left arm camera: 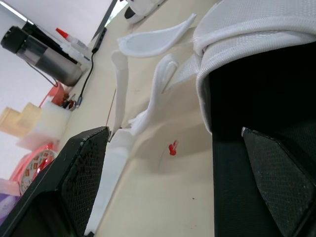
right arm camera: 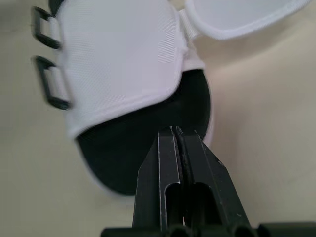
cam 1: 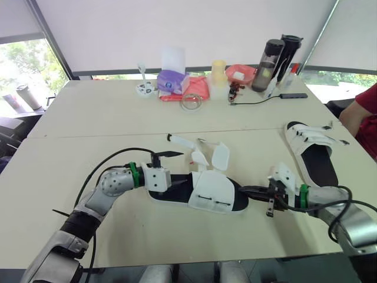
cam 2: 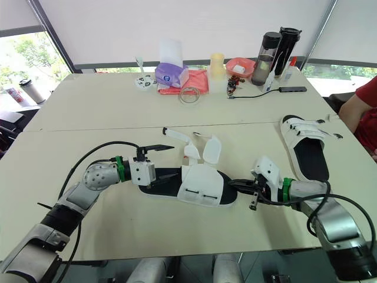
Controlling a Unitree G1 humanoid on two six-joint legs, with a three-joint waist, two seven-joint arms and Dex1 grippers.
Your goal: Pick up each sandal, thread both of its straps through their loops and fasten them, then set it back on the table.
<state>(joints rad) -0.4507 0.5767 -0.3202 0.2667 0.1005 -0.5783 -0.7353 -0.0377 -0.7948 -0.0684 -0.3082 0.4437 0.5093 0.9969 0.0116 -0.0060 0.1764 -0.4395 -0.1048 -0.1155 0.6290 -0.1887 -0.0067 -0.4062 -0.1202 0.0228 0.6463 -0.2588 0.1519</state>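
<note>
A sandal (cam 1: 212, 191) with a black footbed and a white upper lies at the table's near middle. Its two straps (cam 1: 184, 142) trail loose on the far side, outside the black loops (right arm camera: 47, 81). My left gripper (cam 1: 175, 170) is open at the heel end. One finger (left arm camera: 276, 177) is over the footbed, and the other (left arm camera: 74, 182) is beside a loose strap (left arm camera: 118, 163). My right gripper (cam 1: 244, 190) is shut, its tips (right arm camera: 175, 132) just over the footbed at the toe. A second sandal (cam 1: 315, 153) lies at the right with its straps across the upper.
Along the table's far edge stand a purple tissue box (cam 1: 171, 81), a red cloth (cam 1: 197, 88), cups, two dark bottles (cam 1: 272, 59) and a black cable (cam 1: 259, 101). A person in red (cam 1: 365, 112) sits at the right edge.
</note>
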